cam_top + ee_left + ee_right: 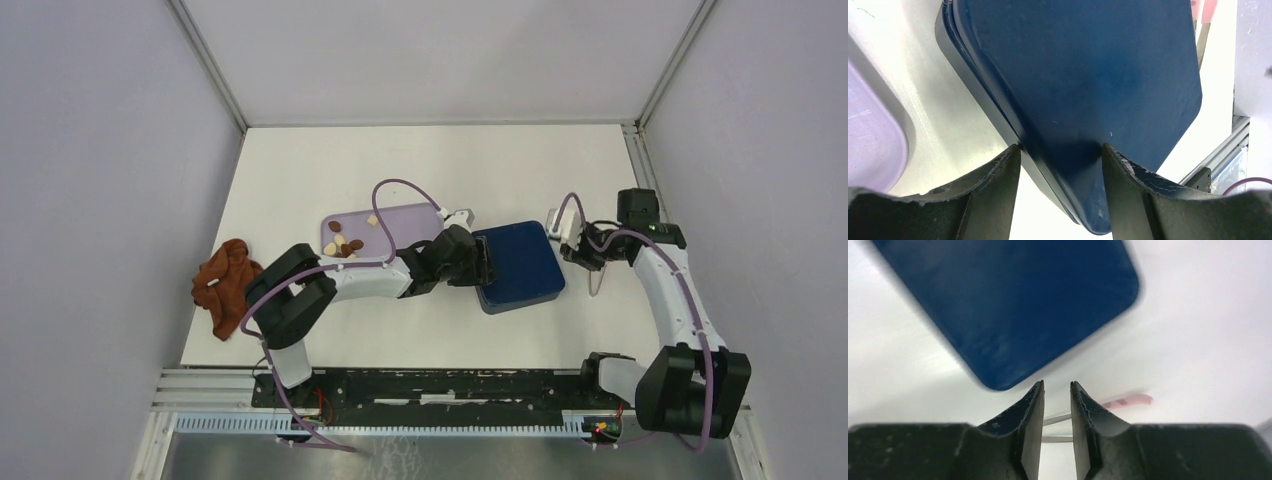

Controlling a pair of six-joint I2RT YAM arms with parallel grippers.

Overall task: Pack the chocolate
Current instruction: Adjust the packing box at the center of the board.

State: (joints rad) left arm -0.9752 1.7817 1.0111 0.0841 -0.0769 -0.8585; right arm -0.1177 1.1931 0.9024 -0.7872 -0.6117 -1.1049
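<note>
1. Chocolate (343, 246) lies loose at the left end of the lilac tray (405, 222), left of centre in the top view and well apart from both grippers.
2. Expect the pieces to be light, rigid, smooth and easily scuffed or flicked away. Take each one across its broad sides, with a gentle squeeze.
3. Your left gripper (1062, 150) is spread astride a corner of the blue box (520, 262), with its fingers at the edges. I see no firm pinch.
4. Your right gripper (1057, 384) is narrowly parted and empty over the bench (420, 160), with the pink tongs (1128, 401) just beyond.
</note>
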